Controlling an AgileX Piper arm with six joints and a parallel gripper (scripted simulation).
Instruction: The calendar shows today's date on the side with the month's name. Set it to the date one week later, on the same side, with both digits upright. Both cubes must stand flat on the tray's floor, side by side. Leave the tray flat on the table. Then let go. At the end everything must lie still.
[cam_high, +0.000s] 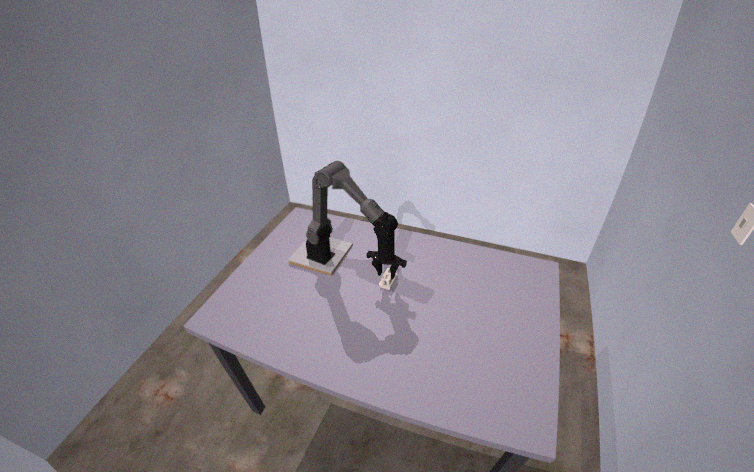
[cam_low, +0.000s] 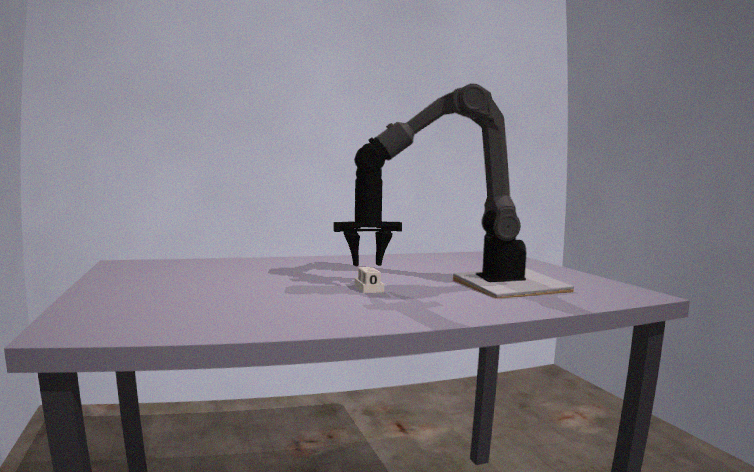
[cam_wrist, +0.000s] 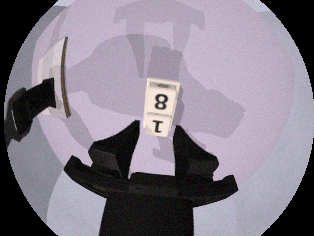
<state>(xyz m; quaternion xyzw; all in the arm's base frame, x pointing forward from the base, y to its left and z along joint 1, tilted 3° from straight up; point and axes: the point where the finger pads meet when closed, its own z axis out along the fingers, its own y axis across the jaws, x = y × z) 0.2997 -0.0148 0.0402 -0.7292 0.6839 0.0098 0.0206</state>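
Observation:
The small cream calendar (cam_low: 369, 279) stands on the table, a tray with two digit cubes in it. In the exterior view its end cube shows a 0 on the side. The wrist view looks down on the cubes (cam_wrist: 160, 108); their top faces show an 8 and a 1. It also shows in the top view (cam_high: 386, 279). My gripper (cam_low: 367, 260) hangs straight down a little above the calendar, its fingers apart and empty. In the wrist view the fingers frame the near end of the calendar. The side with the month's name is not readable.
The arm's base (cam_low: 503, 261) stands on a flat pale plate (cam_low: 513, 284) to the right of the calendar. The plate also shows at the left of the wrist view (cam_wrist: 56, 77). The arm's shadows fall across the table.

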